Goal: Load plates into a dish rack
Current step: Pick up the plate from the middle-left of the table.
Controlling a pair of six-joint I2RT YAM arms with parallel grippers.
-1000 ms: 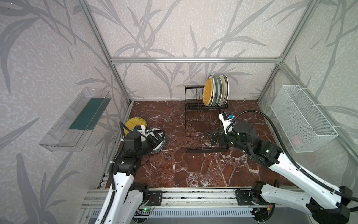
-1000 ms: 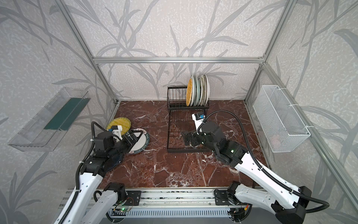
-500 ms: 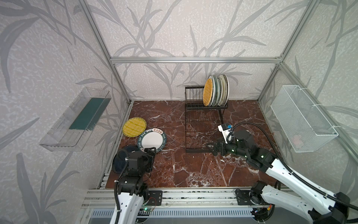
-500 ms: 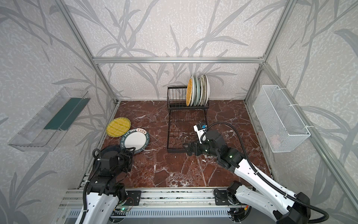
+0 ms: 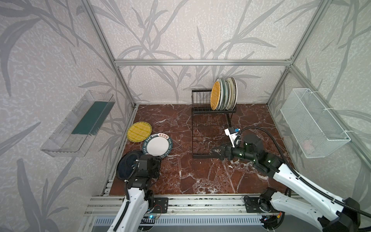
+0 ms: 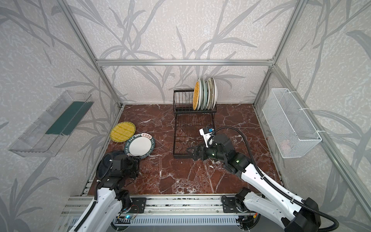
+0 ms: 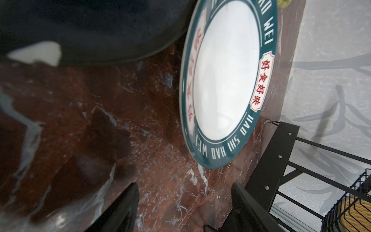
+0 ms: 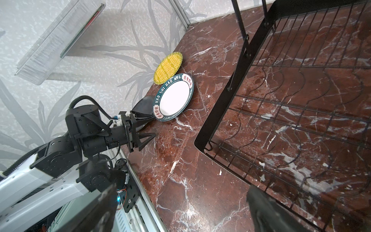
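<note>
Hovering beside black plate (image 5: 124, 166), left gripper (image 7: 184, 184) gapes empty; right gripper (image 8: 182, 187) also spread, empty. Risk: teal-rimmed plate (image 5: 157, 144) overlaps black plate's edge; lifting may drag it.

A red-brown marble tabletop (image 5: 200, 176) with white veins carries everything. The black wire dish rack (image 5: 202, 109) stands on it at the back, its grid tray reaching forward. Three plates lie well to the rack's left in both top views. The yellow woven plate (image 5: 139, 131) is farthest back, the teal-rimmed white plate (image 5: 157, 144) overlaps its rim, and the black plate (image 5: 125, 164) is farthest forward of the rack, its rim meeting the teal one.
</note>
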